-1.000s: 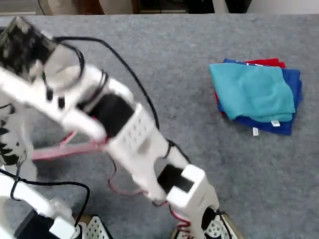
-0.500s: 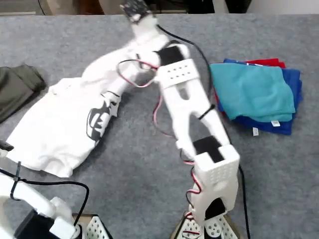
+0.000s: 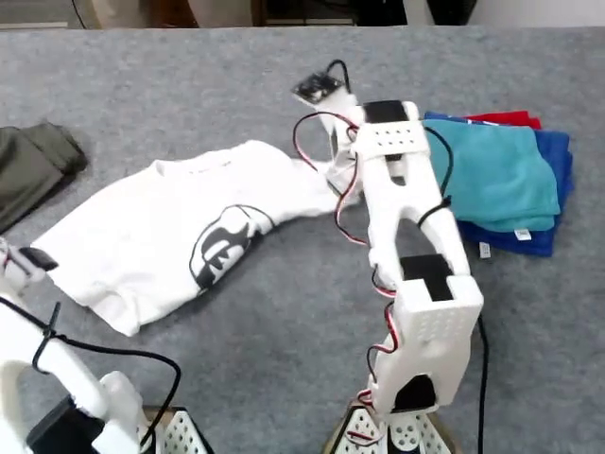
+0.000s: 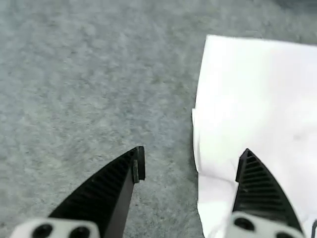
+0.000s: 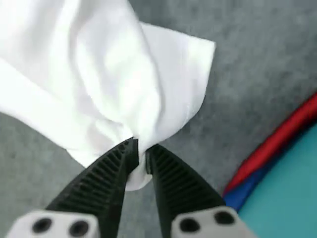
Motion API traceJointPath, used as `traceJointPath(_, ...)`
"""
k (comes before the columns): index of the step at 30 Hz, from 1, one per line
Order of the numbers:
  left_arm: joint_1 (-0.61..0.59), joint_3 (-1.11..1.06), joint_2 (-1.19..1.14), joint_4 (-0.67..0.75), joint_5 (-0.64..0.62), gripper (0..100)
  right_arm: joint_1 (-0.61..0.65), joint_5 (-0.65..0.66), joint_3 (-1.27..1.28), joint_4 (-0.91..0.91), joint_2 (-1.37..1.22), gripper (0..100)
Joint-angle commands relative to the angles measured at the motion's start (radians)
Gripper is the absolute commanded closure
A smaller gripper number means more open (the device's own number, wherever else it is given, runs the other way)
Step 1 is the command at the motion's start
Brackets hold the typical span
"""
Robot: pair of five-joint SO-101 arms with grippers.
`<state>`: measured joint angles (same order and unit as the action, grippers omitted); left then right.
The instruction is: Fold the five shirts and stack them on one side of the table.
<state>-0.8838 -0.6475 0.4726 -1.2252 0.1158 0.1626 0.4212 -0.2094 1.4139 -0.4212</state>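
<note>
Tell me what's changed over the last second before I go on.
The right hand, shut on an edge of the white printed shirt, swung from far left to beside the folded stack of teal, blue and red shirts, dragging the shirt toward it and spreading it flatter. The stack and the crumpled olive-green shirt stayed put.

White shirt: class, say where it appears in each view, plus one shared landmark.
High view: white shirt spread left of centre.
Left wrist view: its edge inside the open left gripper.
Right wrist view: its cloth pinched by the right gripper.
Shared landmark: grey table cover.
</note>
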Motion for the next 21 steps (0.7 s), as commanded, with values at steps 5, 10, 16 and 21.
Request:
traceJointPath(5, 0.025, -0.029, 0.007, 0.002, 0.003, 70, -0.127, 0.018, -0.002, 0.270, 0.091, 99.5)
traceJointPath(10, 0.068, -0.034, -0.002, 0.003, 0.003, 70, -0.090, 0.020, 0.007, 0.373, 0.168, 99.5)
traceJointPath(16, 0.068, -0.061, -0.004, 0.061, 0.003, 70, -0.039, 0.020, 0.042, 0.370, 0.340, 90.9)
traceJointPath(21, -0.018, -0.080, -0.001, 0.078, 0.003, 70, -0.036, 0.023, 0.051, 0.368, 0.492, 61.8)
